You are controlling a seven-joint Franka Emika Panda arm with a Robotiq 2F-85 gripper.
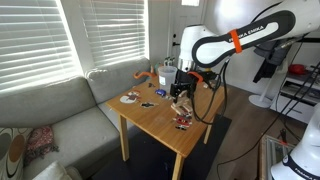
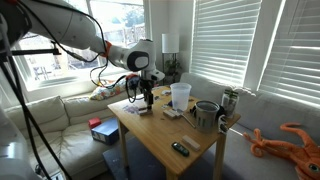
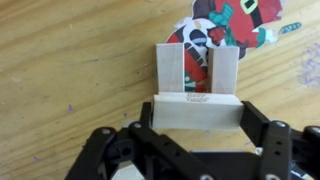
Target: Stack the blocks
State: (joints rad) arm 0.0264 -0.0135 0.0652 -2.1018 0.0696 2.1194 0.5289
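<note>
Grey sofa (image 1: 55, 115) takes up the most room from where I watch, running along the window blinds (image 1: 45, 35). Next to it stands the wooden table (image 1: 155, 122), seen in both exterior views, with the white arm (image 1: 235, 42) bent down over its far half. On the tabletop I can make out a white cup (image 2: 180, 95), a metal pot (image 2: 205, 115) near it, and a flat white-and-red cutout toward the sofa side.

The gripper (image 3: 198, 113) hangs low over the wood. In the wrist view its fingers (image 3: 255, 120) are clenched on the two ends of the crosswise block (image 3: 195, 106), a pale tan bar lying across my view. Just beyond it, the two other blocks (image 3: 170, 68) sit side by side with a narrow gap between them; whether the bar rests on them I cannot tell. Behind these lies a small red-and-dark object (image 3: 228, 22), flat on the table.
</note>
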